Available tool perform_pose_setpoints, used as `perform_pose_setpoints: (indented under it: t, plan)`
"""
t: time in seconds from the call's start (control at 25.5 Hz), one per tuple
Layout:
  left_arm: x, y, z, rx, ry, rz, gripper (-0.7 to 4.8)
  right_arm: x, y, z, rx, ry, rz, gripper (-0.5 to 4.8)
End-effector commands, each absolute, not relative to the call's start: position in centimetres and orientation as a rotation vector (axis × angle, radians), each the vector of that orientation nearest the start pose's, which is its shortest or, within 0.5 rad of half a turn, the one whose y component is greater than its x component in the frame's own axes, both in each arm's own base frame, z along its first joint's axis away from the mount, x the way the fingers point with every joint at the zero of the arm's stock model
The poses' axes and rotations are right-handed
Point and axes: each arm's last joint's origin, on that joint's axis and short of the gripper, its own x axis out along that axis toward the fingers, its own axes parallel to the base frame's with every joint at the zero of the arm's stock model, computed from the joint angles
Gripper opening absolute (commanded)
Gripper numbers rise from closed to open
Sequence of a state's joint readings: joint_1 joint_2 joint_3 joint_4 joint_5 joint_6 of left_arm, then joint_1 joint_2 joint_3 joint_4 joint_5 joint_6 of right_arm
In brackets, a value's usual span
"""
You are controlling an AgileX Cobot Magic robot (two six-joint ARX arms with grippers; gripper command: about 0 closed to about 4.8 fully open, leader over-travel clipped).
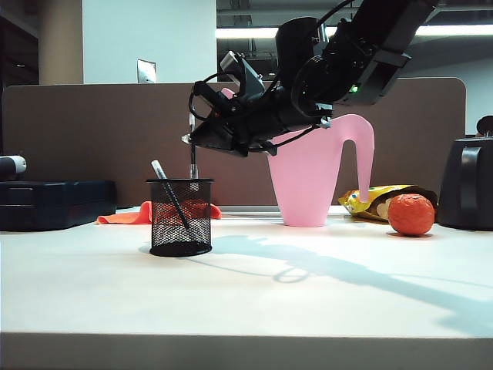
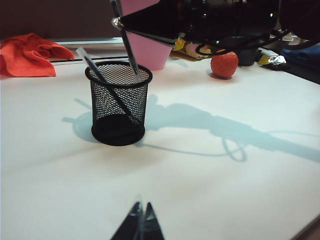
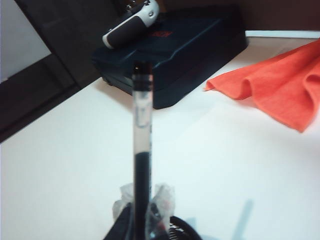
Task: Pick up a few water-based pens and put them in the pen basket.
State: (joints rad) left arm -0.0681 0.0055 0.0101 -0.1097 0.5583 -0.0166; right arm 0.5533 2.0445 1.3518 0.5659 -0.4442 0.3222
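A pink watering can (image 1: 316, 181) stands at the back of the white table (image 1: 246, 293). Left of the can, an orange cloth (image 1: 127, 214) lies crumpled on the table, and farther left sits a dark blue case (image 1: 54, 202) with a white-and-black handheld device (image 3: 131, 22) resting on top. Right of the can lies a yellow snack bag (image 1: 376, 199), with an orange ball (image 1: 410, 213) just in front of it. A black container (image 1: 468, 183) stands farthest right of the can. A brown partition (image 1: 92, 131) runs behind it.
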Motion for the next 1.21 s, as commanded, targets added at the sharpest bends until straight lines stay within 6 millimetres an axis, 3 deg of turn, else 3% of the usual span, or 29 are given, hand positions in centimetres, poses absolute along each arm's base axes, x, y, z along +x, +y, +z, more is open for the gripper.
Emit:
perform_pose_setpoints:
  t: [0.04, 0.16, 0.27, 0.39, 0.47, 0.51, 0.63, 0.7, 0.86, 1.02, 1.21]
  plan:
    - [9.1, -2.2, 15.8, -0.038, 0.097, -0.629, -0.04, 38.5, 25.3, 22.0, 0.233, 0.249, 0.967, -0.07]
    - [9.1, -2.2, 15.8, -0.038, 0.098, -0.628, -0.05, 38.5, 25.2, 21.9, 0.231, 0.261, 0.965, -0.04]
    - [9.1, -2.2, 15.8, -0.038, 0.098, -0.629, -0.04, 38.5, 25.2, 21.8, 0.227, 0.266, 0.963, 0.62]
    - [9.1, -2.2, 15.8, -0.038, 0.098, -0.628, -0.05, 38.5, 25.2, 21.8, 0.227, 0.266, 0.963, 0.63]
    - [9.1, -2.2, 15.8, -0.038, 0.098, -0.628, -0.05, 38.5, 25.2, 21.8, 0.228, 0.265, 0.964, 0.62]
    - [9.1, -2.2, 15.8, -0.038, 0.098, -0.628, -0.05, 38.4, 25.2, 22.2, 0.228, 0.257, 0.966, -0.04]
    - [9.1, -2.2, 15.8, -0.038, 0.098, -0.628, -0.04, 38.4, 24.3, 24.0, 0.231, 0.210, 0.931, -0.06]
    - [9.1, -2.2, 15.8, -0.038, 0.098, -0.628, -0.04, 38.5, 23.2, 25.3, 0.230, 0.187, 0.900, -0.06]
    - [9.1, -2.2, 15.8, -0.038, 0.098, -0.627, -0.04, 38.4, 19.2, 28.3, 0.139, 0.207, 0.792, -0.06]
    - [9.2, -2.1, 15.8, -0.037, 0.098, -0.599, -0.05, 36.4, 15.1, 31.8, -0.035, 0.251, 0.685, -0.06]
    - [9.4, -1.7, 15.8, -0.030, 0.096, -0.445, -0.05, 33.2, 9.7, 35.4, -0.044, 0.273, 0.578, -0.06]
